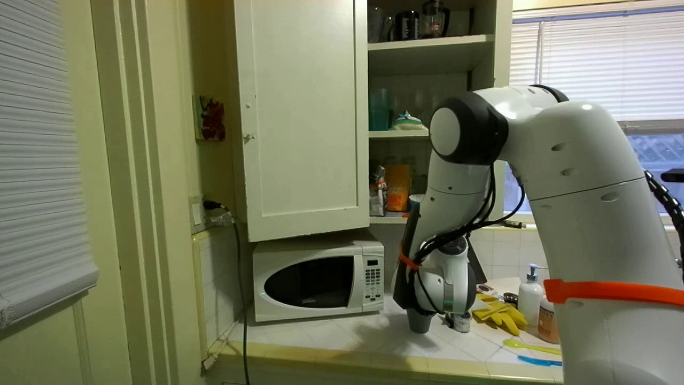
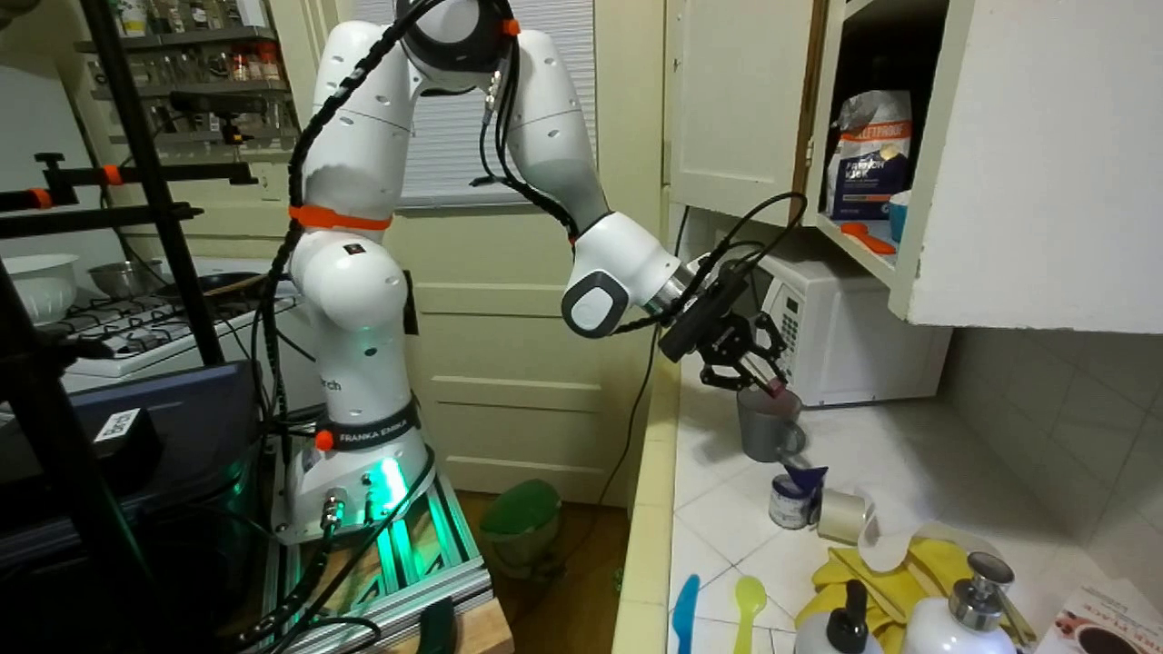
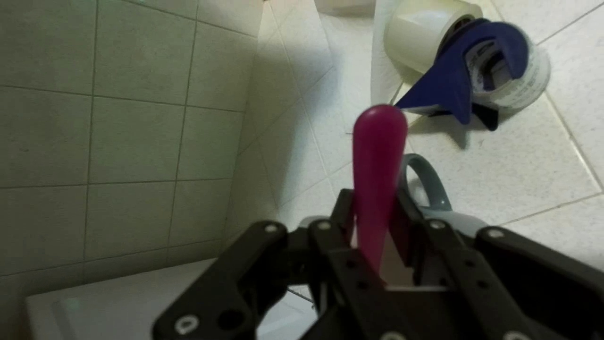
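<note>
In the wrist view a magenta, rounded-end handle [image 3: 380, 146] of a utensil stands between the fingers of my gripper [image 3: 376, 205], which is shut on it. Below and beside it, partly hidden by the fingers, is a grey mug [image 3: 460, 221] with its handle. An exterior view shows the gripper [image 2: 759, 366] tilted down at the mug [image 2: 763, 427], the reddish utensil tip [image 2: 775, 387] at its rim; whether they touch I cannot tell. Elsewhere the arm covers the gripper, and only the lower part of the mug [image 1: 420, 322] shows on the counter.
A white microwave [image 1: 319, 280] sits behind the mug under an open cabinet door [image 1: 307, 112]. Nearby are a blue tape dispenser [image 2: 792, 501], a cream roll [image 2: 842, 515], yellow gloves [image 2: 909, 581], a blue knife [image 2: 686, 604], a green spoon [image 2: 750, 599] and soap bottles [image 1: 530, 297].
</note>
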{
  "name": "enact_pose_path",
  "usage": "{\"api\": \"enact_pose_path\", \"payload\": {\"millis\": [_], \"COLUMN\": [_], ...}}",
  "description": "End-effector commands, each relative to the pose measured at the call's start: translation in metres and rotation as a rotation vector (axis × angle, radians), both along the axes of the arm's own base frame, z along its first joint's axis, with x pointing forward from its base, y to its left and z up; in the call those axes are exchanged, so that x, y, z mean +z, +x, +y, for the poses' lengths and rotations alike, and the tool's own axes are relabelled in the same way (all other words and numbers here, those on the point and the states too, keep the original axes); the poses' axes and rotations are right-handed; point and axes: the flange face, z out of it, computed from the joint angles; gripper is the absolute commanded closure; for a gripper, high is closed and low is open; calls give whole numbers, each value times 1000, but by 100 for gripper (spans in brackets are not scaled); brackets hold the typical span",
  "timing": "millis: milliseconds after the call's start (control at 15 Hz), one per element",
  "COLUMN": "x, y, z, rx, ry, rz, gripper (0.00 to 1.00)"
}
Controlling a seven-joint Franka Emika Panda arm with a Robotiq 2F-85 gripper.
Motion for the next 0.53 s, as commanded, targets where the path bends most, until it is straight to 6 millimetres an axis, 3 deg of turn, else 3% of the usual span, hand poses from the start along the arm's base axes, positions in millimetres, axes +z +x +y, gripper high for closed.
{"api": "enact_pose_path", "payload": {"millis": [0, 467], "x": [1, -9], "y": [-12, -2], "z": [-1, 9], "rx": [60, 151], "ry": [-120, -196], "rz": [93, 174], "gripper": [94, 94]}}
